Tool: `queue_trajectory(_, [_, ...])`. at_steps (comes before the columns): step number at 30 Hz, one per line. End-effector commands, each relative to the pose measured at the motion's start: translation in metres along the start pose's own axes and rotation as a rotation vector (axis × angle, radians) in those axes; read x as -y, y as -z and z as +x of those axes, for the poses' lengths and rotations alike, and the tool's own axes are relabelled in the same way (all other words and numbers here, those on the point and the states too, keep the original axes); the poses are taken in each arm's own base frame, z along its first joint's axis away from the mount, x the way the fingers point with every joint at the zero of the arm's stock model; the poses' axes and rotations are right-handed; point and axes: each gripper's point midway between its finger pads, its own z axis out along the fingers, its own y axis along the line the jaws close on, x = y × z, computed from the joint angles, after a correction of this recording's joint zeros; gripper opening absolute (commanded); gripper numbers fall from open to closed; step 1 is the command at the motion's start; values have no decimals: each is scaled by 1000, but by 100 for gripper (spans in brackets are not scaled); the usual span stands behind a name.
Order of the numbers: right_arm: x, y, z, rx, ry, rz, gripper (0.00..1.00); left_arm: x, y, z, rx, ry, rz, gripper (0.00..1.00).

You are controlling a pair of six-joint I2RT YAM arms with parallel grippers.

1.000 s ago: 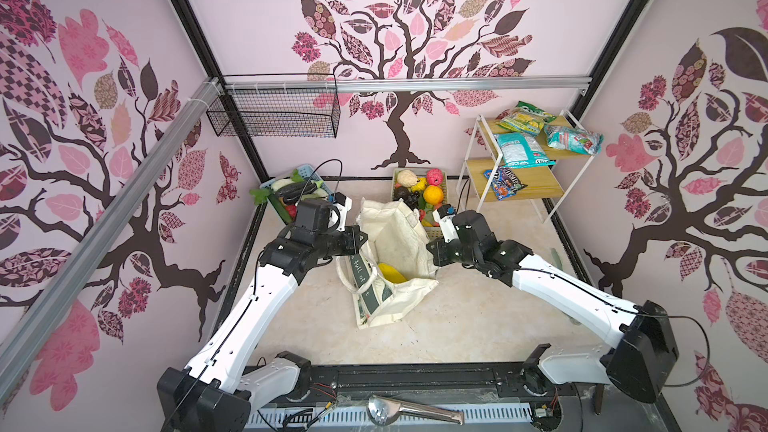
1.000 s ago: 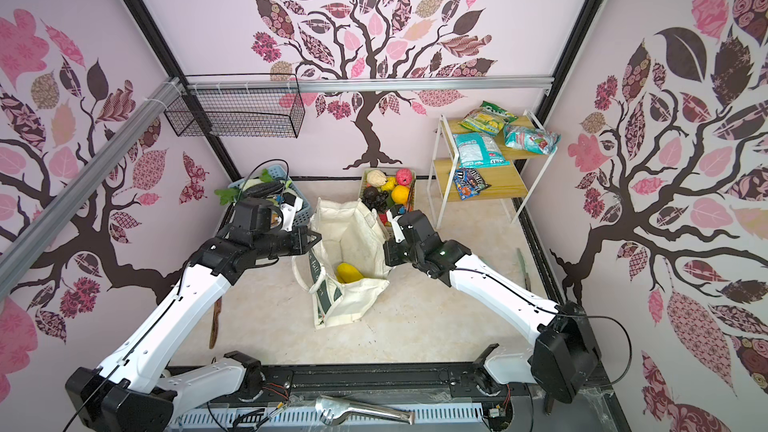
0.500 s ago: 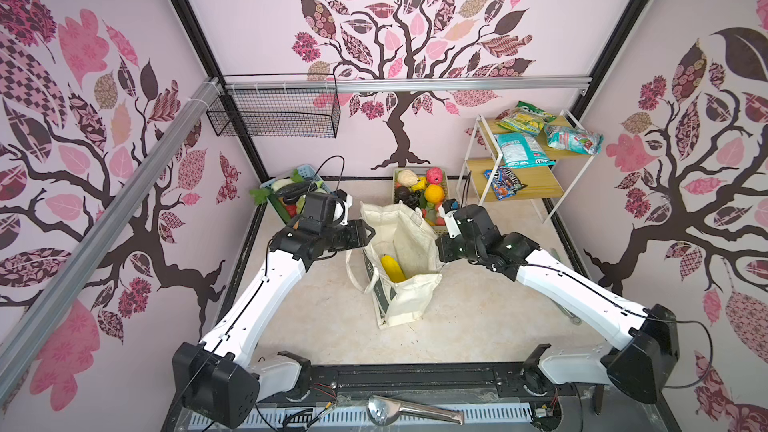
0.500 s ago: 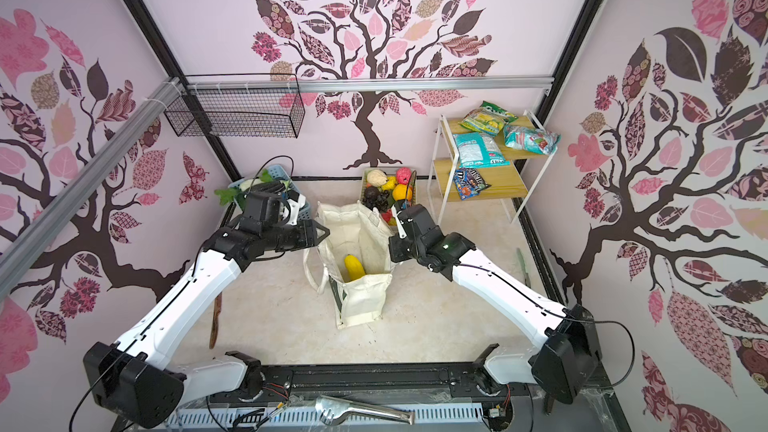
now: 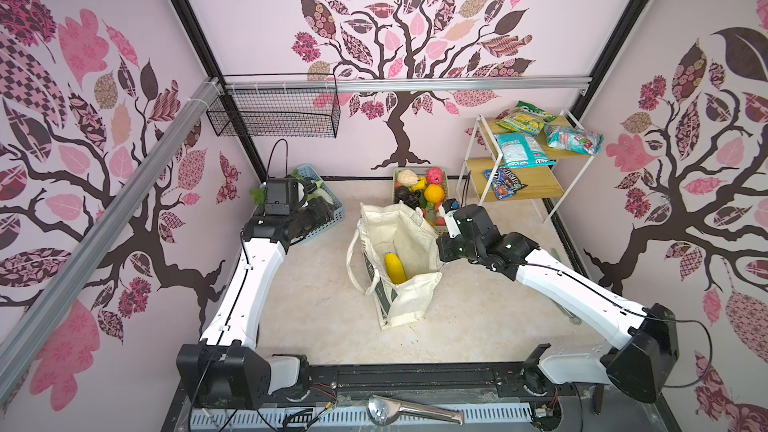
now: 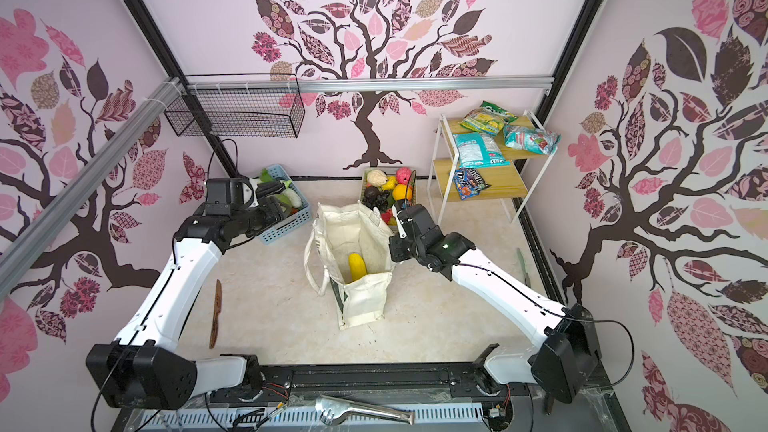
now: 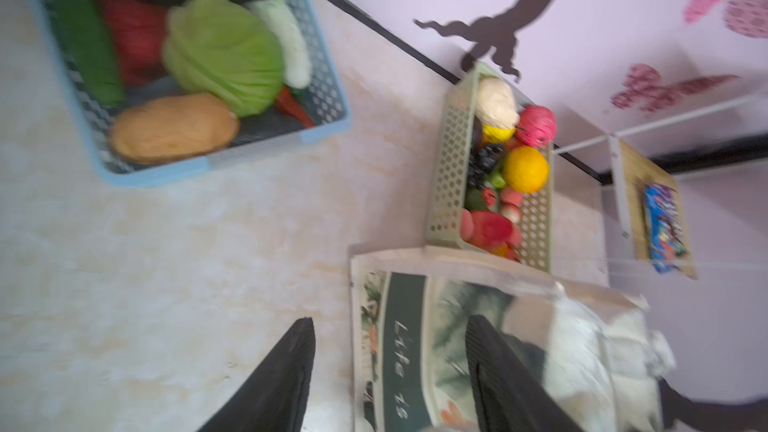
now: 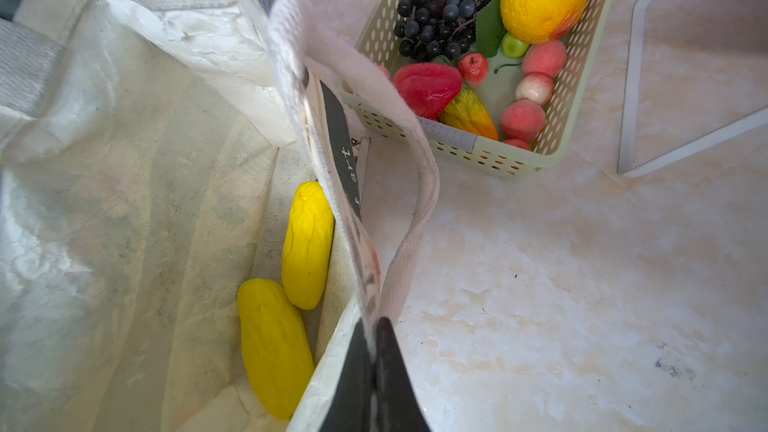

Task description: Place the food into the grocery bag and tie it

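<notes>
Tabletop [image 5: 324, 305] lies bare along the front. At the back-left corner sits the blue basket [image 5: 336, 211]; my left gripper [image 7: 389, 326] hovers beside it, jaws apart, arm stretched back along the left edge. Mid-table the grocery bag [image 5: 409, 238] stands open, two yellow fruits [image 8: 307, 243] inside. My right gripper [image 8: 374, 334] is clamped on its right rim, arm angled in from the front-right corner.
</notes>
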Motion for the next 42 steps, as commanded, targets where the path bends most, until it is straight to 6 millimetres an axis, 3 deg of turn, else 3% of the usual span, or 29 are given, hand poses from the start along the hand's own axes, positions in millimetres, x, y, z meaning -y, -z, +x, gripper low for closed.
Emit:
queue_trajectory(1, [-6, 8, -20, 61, -7, -27, 0, -36, -5, -24, 95, 8, -222, 62])
queue_trajectory(10, [-16, 11, -26, 91, -2, -87, 0, -89, -52, -50, 53, -62, -539, 58])
queue_trajectory(16, [-14, 10, -21, 93, 19, -80, 0, -131, -80, -63, -6, -10, -613, 52])
queue_trajectory(22, [-16, 1, -19, 87, 35, -92, 0, -167, -101, -45, -94, 39, -603, 41])
queue_trajectory(25, [-16, -1, -20, 91, 41, -95, 0, -175, -108, -37, -115, 37, -612, 38])
queue_trajectory(31, [-18, -5, -23, 107, 50, -100, 0, -174, -128, -27, -144, 25, -557, 38])
queue_trajectory(34, [-16, -9, -21, 97, 55, -88, 0, -178, -130, -20, -160, 39, -572, 35])
queue_trajectory(40, [-17, -11, -21, 97, 52, -93, 0, -185, -137, -8, -189, 45, -584, 27])
queue_trajectory(42, [-17, -12, -20, 94, 51, -95, 0, -188, -137, -4, -197, 49, -595, 20])
